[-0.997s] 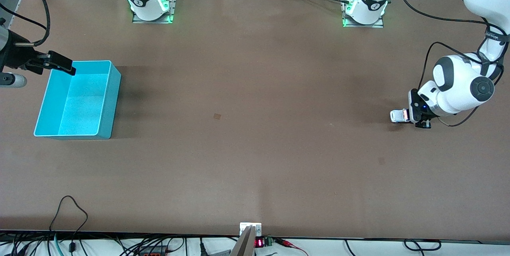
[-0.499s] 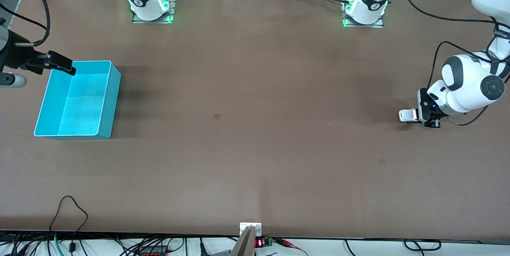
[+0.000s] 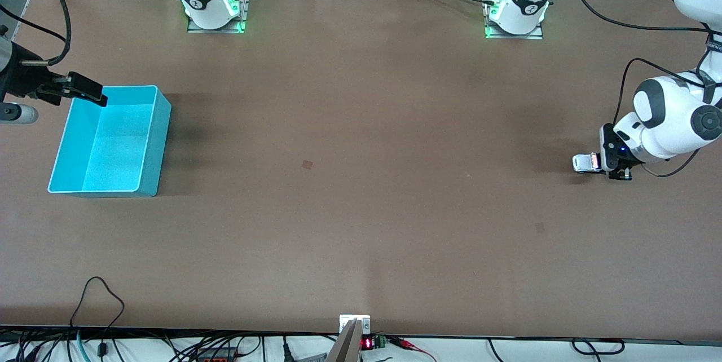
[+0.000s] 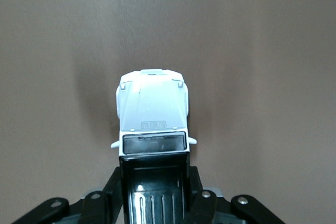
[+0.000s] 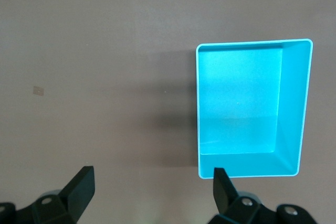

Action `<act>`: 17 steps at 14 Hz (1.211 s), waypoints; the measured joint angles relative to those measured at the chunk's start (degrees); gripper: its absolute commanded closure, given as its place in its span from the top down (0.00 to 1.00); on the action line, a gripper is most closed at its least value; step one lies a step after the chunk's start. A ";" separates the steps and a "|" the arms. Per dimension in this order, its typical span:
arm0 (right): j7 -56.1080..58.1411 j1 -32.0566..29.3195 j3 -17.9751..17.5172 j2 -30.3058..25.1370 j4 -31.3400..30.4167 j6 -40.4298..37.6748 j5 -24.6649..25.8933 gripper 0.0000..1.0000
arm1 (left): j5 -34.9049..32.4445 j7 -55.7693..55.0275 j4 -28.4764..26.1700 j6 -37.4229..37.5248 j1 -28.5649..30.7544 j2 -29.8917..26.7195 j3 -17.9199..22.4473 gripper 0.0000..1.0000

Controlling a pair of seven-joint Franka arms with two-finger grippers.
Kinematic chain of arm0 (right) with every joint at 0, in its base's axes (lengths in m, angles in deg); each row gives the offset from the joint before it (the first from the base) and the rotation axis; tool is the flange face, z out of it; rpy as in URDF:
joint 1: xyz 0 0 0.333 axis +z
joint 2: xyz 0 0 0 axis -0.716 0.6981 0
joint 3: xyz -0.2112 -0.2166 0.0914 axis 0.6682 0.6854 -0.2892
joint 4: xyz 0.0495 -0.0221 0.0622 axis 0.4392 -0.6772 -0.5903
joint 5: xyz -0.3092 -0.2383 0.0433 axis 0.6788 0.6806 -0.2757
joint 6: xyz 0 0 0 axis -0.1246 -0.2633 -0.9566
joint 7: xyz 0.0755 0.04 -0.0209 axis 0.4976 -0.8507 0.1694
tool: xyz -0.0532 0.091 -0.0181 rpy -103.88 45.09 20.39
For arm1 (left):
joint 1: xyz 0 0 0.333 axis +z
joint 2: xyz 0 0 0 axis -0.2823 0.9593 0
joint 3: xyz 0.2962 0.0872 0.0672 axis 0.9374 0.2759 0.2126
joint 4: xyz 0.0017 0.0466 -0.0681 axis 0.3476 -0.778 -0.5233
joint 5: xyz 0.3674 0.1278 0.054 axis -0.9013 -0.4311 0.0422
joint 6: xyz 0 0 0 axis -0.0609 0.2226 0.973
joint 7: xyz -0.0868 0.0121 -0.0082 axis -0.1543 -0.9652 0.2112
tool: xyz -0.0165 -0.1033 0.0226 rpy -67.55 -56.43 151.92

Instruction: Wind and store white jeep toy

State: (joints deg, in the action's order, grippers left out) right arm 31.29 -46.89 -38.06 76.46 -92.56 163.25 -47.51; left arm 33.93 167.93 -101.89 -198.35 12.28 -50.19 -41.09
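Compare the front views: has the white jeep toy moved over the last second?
Yes. Held in the shut left gripper, the white jeep toy has slid toward the left arm's end of the table, farther from the turquoise bin.

The white jeep toy (image 4: 152, 115) sat low at the table surface, upright, its black roof panel and dark windscreen clamped between the left gripper (image 4: 155, 192) fingers, its white hood pointing away from the gripper.

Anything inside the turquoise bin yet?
No. The turquoise bin shows only its bare floor in the right wrist view. The white jeep toy sits clamped in the left gripper at the left arm's end of the table; nothing is covered.
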 measured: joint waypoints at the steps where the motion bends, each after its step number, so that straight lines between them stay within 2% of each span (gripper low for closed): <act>1: 0.00 0.00 0.00 0.00 0.00 0.00 0.00 1.00 | 0.00 0.52 0.20 0.01 0.35 0.11 0.00 0.11; 3: 0.00 0.00 0.00 0.00 0.00 0.00 0.00 1.00 | 0.00 1.12 0.45 0.03 0.73 0.25 -0.01 0.11; 5: 0.00 0.00 0.00 0.00 0.00 0.00 0.00 1.00 | 0.00 1.28 0.55 0.07 0.83 0.31 -0.01 0.19; 6: 0.00 0.00 0.00 0.00 0.00 0.00 0.00 1.00 | -0.01 1.32 0.58 0.10 0.85 0.32 -0.01 0.34; 8: 0.00 0.00 0.00 0.00 0.00 0.00 0.00 1.00 | -0.03 1.44 0.63 0.12 0.91 0.34 -0.06 0.84; 9: 0.00 0.00 0.00 0.00 0.00 0.00 0.00 1.00 | -0.10 1.79 0.54 0.17 0.98 0.66 -0.16 1.00; 12: 0.00 0.00 0.00 0.00 0.00 0.00 0.00 1.00 | -0.10 2.23 0.94 2.91 1.65 1.26 -1.99 1.00; 17: 0.00 0.01 -0.01 0.00 0.01 0.00 0.00 1.00 | 0.26 2.18 6.82 18.73 1.97 -5.83 -7.13 1.00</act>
State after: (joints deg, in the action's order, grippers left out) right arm 31.29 -46.89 -38.06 76.47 -92.56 163.25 -47.52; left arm 34.19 170.12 -95.07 -179.62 14.25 -56.03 -48.22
